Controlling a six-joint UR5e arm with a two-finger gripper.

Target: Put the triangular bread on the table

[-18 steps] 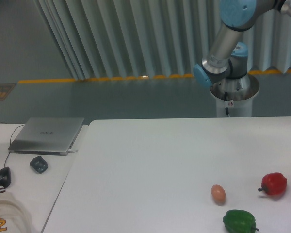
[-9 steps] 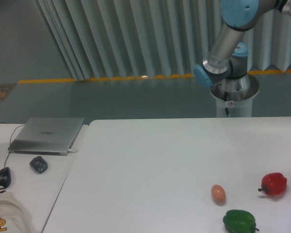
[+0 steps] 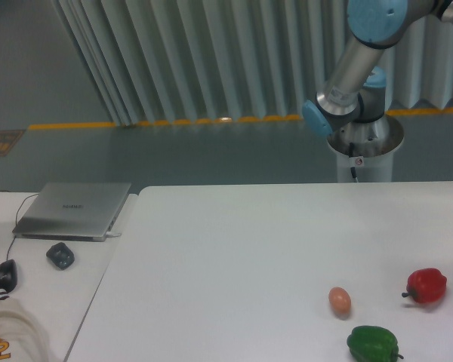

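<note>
The triangular bread shows nowhere in this view, and the gripper is out of the picture too, so its state cannot be told. Only the arm's (image 3: pixel 362 68) grey links and blue joints reach in at the upper right, above its metal pedestal (image 3: pixel 366 147). The white table (image 3: pixel 234 256) carries a small brown egg (image 3: pixel 340 300), a red bell pepper (image 3: pixel 426 285) to its right and a green bell pepper (image 3: pixel 373 343) just below them. On the desk at the left lie a closed grey laptop (image 3: pixel 74 209) and a small dark object (image 3: pixel 60 255).
</note>
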